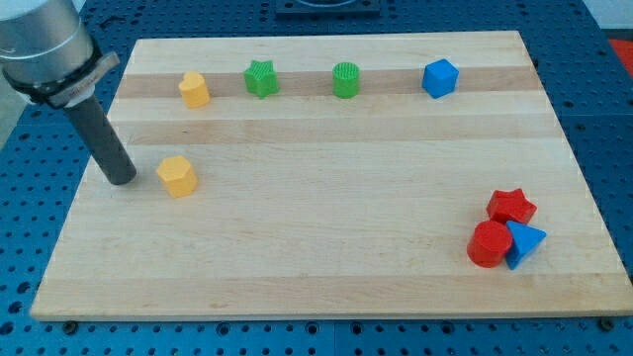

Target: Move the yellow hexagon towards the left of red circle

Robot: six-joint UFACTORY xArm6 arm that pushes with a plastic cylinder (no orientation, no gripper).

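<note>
tip [123, 180] just left of yellow hexagon [178, 176], red circle [489, 244] far right

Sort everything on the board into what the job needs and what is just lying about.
Job: yellow hexagon, red circle, my tip just left of the hexagon.
Lying about: yellow block, green star, green cylinder, blue cube, red star, blue triangle.

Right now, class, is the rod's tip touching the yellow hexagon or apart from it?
Apart. My tip rests on the board at the view's left of the yellow hexagon, with a strip of bare wood showing between them.
</note>
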